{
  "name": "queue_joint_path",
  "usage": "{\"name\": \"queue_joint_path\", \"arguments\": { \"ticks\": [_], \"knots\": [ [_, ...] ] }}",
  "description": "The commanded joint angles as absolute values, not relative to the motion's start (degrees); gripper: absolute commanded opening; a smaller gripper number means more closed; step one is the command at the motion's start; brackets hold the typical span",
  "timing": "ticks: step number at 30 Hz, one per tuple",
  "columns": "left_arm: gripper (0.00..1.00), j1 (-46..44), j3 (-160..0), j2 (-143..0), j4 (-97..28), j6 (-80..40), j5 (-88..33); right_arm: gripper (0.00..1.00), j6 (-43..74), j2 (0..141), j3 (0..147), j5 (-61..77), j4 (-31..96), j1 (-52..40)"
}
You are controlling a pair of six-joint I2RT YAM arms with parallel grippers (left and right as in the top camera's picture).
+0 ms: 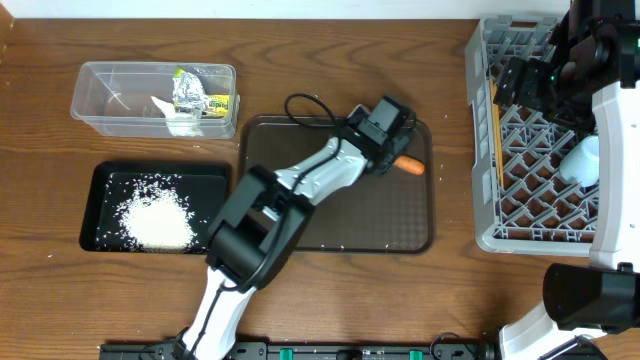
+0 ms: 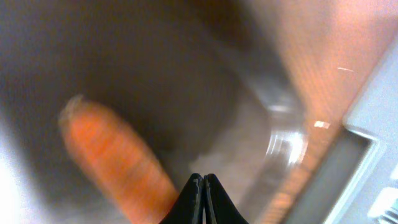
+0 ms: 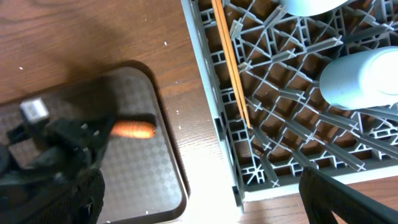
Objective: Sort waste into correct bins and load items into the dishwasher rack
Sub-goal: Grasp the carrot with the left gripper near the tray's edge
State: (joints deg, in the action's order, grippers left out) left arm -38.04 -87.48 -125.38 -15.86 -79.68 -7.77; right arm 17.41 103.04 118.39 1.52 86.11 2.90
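Note:
The small orange carrot (image 1: 411, 167) lies on the brown serving tray (image 1: 340, 225) near its right edge. My left gripper (image 1: 396, 160) is at the carrot's left end. In the left wrist view its jaws (image 2: 203, 182) are shut tip to tip with nothing between them, and the blurred carrot (image 2: 118, 162) lies just to their left. My right gripper (image 1: 530, 80) hovers open and empty over the grey dishwasher rack (image 1: 485, 200). The rack holds the chopsticks (image 3: 230, 56) and the light blue cup (image 3: 360, 81). The plate is hidden.
The black tray (image 1: 100, 178) at the left holds a pile of rice (image 1: 155, 220). The clear tub (image 1: 92, 100) behind it holds the foil ball (image 1: 188, 92), the wrapper (image 1: 218, 103) and the tissue (image 1: 175, 118). Bare wood separates the brown tray from the rack.

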Motion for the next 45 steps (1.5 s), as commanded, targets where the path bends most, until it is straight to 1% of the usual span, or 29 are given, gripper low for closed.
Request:
{"name": "queue_joint_path", "arguments": {
  "ticks": [1,5,7,10,13,14,15,16,17,20,22,25,26,28,30,32,38,45],
  "knots": [
    [0.06,-33.8,-86.5,-122.2,-23.6,-79.5,-8.1,0.99,18.0,103.3,118.3,1.5,86.2,2.9],
    [0.06,-29.6,-86.5,-115.6,-37.6,-79.4,-5.9,0.99,18.0,103.3,118.3,1.5,86.2,2.9],
    [0.06,-28.3,-86.5,-112.3,-41.2,-77.6,-5.5,0.99,18.0,103.3,118.3,1.5,86.2,2.9],
    [0.06,-28.1,-86.5,-107.9,-40.0,-71.3,-5.6,0.99,18.0,103.3,118.3,1.5,86.2,2.9],
    [0.07,-29.2,-86.5,-104.9,-36.3,-58.4,-8.6,0.99,18.0,103.3,118.3,1.5,86.2,2.9],
    [0.14,-29.8,-86.5,-104.5,-36.1,-54.6,-9.6,0.99,18.0,103.3,118.3,1.5,86.2,2.9],
    [0.29,-30.6,-86.5,-104.2,-36.2,-49.4,-11.0,0.99,18.0,103.3,118.3,1.5,86.2,2.9],
    [0.48,-31.4,-86.5,-104.3,-37.1,-43.5,-12.5,0.99,18.0,103.3,118.3,1.5,86.2,2.9],
    [0.61,-32.0,-86.5,-104.4,-38.3,-39.9,-13.1,0.99,18.0,103.3,118.3,1.5,86.2,2.9],
    [0.93,-34.1,-86.5,-104.5,-46.2,-28.1,-13.7,0.99,18.0,103.3,118.3,1.5,86.2,2.9],
    [0.96,-34.9,-86.5,-104.5,-51.7,-23.4,-13.7,0.99,18.0,103.3,118.3,1.5,86.2,2.9],
    [0.97,-35.2,-86.5,-104.5,-56.9,-25.7,-14.5,0.99,18.0,103.3,118.3,1.5,86.2,2.9],
    [1.00,-35.2,-86.5,-104.5,-58.1,-26.9,-15.2,0.99,18.0,103.3,118.3,1.5,86.2,2.9],
    [0.99,-35.2,-86.5,-104.5,-59.7,-25.4,-18.7,0.99,18.0,103.3,118.3,1.5,86.2,2.9],
    [0.99,-35.3,-86.5,-104.5,-60.6,-16.8,-22.8,0.99,18.0,103.3,118.3,1.5,86.2,2.9],
    [0.99,-35.9,-86.5,-104.5,-60.9,-11.5,-24.9,0.99,18.0,103.3,118.3,1.5,86.2,2.9],
    [0.99,-41.5,-86.5,-104.8,-61.4,1.6,-24.7,0.99,18.0,103.3,118.3,1.5,86.2,2.9],
    [0.99,-49.3,-86.5,-105.3,-60.3,4.9,-9.9,0.99,18.0,103.3,118.3,1.5,86.2,2.9]
  ]
}}
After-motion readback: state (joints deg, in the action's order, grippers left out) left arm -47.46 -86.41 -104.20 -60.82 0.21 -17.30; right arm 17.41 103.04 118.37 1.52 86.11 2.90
